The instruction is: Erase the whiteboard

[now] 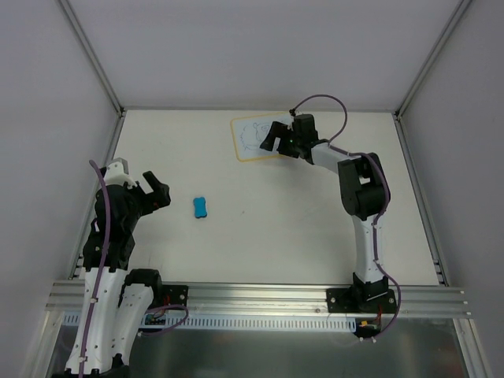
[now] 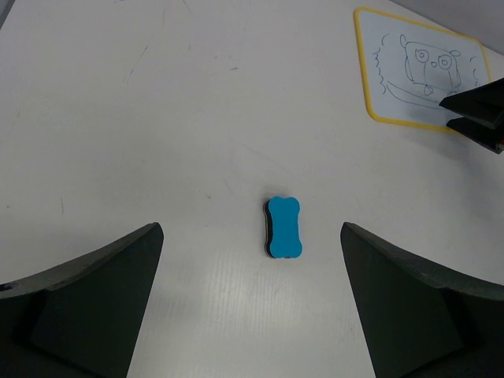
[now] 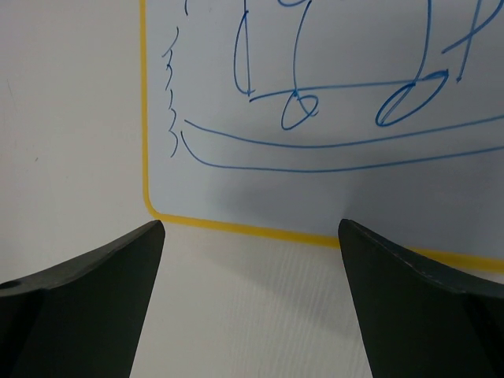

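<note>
The whiteboard (image 1: 250,138), white with a yellow border and blue marker doodles, lies flat at the far middle of the table; it also shows in the left wrist view (image 2: 417,75) and fills the top of the right wrist view (image 3: 331,102). A blue eraser block (image 1: 199,207) lies left of centre, also in the left wrist view (image 2: 283,227). My right gripper (image 1: 274,137) is open and empty at the board's near edge, low over it. My left gripper (image 1: 157,189) is open and empty, a short way left of the eraser.
The white table (image 1: 299,220) is walled on the left, right and back by grey panels with metal frame posts (image 1: 93,55). An aluminium rail (image 1: 260,298) runs along the near edge, carrying both arm bases.
</note>
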You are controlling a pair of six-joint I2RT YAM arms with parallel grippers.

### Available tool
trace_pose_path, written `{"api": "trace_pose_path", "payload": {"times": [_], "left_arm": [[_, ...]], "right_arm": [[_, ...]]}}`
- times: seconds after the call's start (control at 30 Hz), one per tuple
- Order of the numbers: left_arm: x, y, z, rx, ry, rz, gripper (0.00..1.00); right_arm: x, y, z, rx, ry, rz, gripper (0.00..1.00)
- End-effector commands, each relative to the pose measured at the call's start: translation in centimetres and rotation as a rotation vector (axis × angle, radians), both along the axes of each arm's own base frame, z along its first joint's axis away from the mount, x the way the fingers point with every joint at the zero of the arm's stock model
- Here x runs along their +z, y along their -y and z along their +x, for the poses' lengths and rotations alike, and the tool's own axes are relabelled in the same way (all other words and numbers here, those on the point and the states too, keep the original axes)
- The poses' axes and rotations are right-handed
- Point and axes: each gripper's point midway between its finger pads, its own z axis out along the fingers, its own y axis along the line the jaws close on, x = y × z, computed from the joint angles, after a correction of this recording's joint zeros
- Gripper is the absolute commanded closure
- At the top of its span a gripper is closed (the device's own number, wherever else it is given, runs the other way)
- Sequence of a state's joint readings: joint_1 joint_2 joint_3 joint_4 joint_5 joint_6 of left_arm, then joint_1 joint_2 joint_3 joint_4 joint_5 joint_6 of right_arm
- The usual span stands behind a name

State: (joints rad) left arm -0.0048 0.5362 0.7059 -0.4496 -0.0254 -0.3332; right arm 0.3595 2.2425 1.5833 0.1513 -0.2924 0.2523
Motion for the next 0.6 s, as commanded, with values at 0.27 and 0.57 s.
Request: {"api": "trace_pose_path", "payload": {"times": [0.27,0.57], "left_arm": [[0.8,0.2,0.2,-0.008,0.044,-0.012,0.01],[0.9,0.1,0.0,-0.006,0.051,-0.012,0.01]], "right_arm": [[-4.2,2.2,-9.9,-0.04,-0.241,-0.176,0.01],[-4.6,2.4,-19.2,0.089,-0.369,-0.256,0.01]]}}
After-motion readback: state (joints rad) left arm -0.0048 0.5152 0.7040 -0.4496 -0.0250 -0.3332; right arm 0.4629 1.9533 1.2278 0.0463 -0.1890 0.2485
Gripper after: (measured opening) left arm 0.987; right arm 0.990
